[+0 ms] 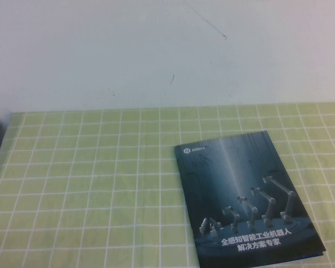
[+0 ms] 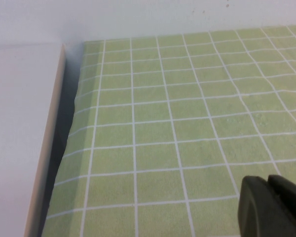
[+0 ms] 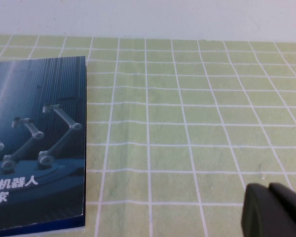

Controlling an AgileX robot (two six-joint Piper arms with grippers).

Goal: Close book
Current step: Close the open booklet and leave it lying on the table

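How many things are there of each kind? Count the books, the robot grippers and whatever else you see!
Dark blue closed book with robot arms on its cover: 1
Black grippers: 2, left gripper over bare cloth by the board, right gripper over cloth beside the book
Green checked tablecloth: 1
White flat board at the cloth's left edge: 1
Total: 5

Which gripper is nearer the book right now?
Right. The right gripper hangs over the cloth beside the book. The left gripper is by the cloth's left edge, with no book in its wrist view.
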